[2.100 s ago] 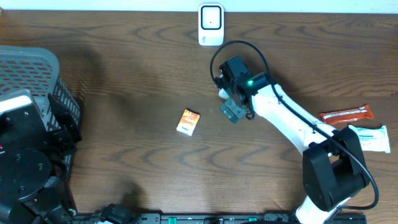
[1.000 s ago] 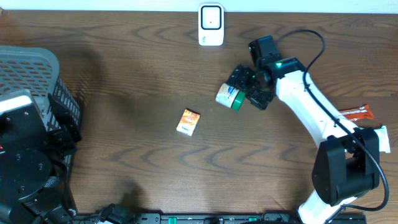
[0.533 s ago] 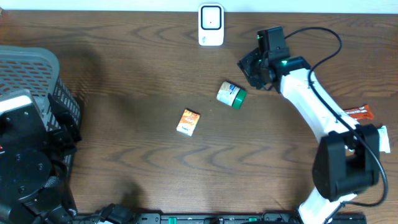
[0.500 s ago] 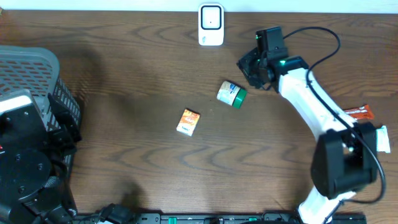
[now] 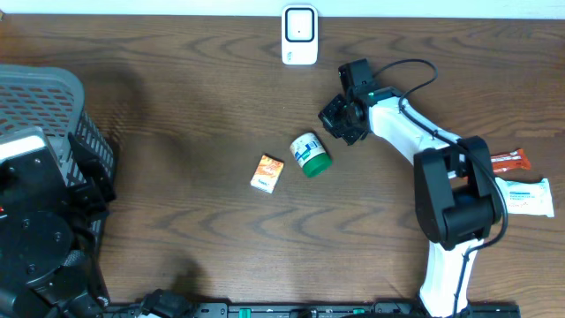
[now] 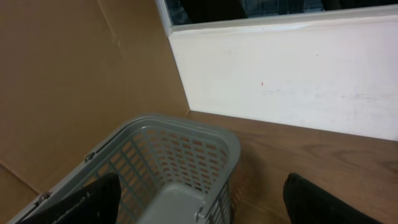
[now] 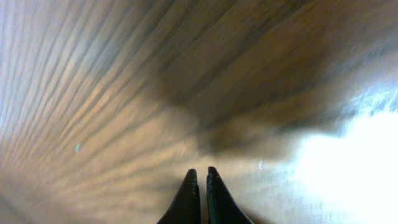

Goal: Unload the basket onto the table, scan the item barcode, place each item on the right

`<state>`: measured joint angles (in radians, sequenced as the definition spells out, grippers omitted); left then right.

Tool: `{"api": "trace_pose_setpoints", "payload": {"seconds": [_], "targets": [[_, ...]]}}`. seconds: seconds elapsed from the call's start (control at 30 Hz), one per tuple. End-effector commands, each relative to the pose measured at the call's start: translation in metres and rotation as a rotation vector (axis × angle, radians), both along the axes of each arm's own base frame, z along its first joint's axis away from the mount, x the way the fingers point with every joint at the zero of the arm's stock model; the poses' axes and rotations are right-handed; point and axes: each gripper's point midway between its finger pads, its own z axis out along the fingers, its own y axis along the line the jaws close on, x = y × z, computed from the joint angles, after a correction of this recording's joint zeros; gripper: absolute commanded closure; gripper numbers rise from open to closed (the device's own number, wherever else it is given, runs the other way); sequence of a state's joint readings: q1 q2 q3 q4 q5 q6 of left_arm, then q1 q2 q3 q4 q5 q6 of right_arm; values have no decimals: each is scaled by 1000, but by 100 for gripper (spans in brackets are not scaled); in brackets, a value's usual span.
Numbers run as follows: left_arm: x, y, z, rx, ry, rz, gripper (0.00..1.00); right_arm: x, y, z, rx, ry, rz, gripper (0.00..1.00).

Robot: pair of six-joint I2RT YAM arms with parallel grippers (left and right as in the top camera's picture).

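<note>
A small white jar with a green cap [image 5: 309, 155] lies on its side mid-table. An orange box [image 5: 267, 173] rests just left of it. The white barcode scanner [image 5: 299, 35] stands at the back edge. My right gripper [image 5: 340, 119] hovers up and to the right of the jar, apart from it. In the right wrist view that gripper [image 7: 202, 175] is shut, with nothing between its fingers and only blurred wood below. My left gripper [image 6: 199, 202] is open above the grey basket [image 6: 186, 134], holding nothing.
The grey basket [image 5: 53, 97] fills the left side, with the left arm's black body [image 5: 35, 238] in front of it. A red bar [image 5: 494, 162] and a white packet [image 5: 528, 196] lie at the right edge. A white wall runs behind the table.
The right gripper has gone from open to shut, empty, and swung left and slightly down. The jar has shifted down-left toward the orange box. The left arm is still.
</note>
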<state>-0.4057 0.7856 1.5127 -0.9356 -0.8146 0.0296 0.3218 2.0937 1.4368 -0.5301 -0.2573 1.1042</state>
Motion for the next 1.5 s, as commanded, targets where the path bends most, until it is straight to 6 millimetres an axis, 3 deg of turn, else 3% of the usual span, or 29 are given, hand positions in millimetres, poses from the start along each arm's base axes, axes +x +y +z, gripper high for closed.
{"api": "trace_pose_setpoints", "payload": {"seconds": [0.0,0.2,0.33,0.43,0.67,0.7,0.87,1.07,1.2,1.47], "targets": [[0,2,-1,3,3,12,16,-11,28,52,107,-109,234,89],[0,1,-1,3,3,12,16,-37,65,65,216,-100,385,81],[0,1,-1,3,3,12,16,-49,82,63,188,-107,441,85],[0,2,-1,3,3,12,16,-44,72,53,37,-138,410,99],[0,2,-1,3,3,12,16,-21,38,72,-184,-250,295,99],[0,1,-1,3,3,12,16,-17,31,74,-205,-260,271,95],[0,1,-1,3,3,12,16,-7,4,60,-296,-235,181,91],[0,1,-1,3,3,12,16,-11,1,23,-331,-157,188,94],[0,2,-1,3,3,12,16,-20,0,11,-327,-104,184,98],[0,1,-1,3,3,12,16,-46,43,12,-143,-37,289,99]]}}
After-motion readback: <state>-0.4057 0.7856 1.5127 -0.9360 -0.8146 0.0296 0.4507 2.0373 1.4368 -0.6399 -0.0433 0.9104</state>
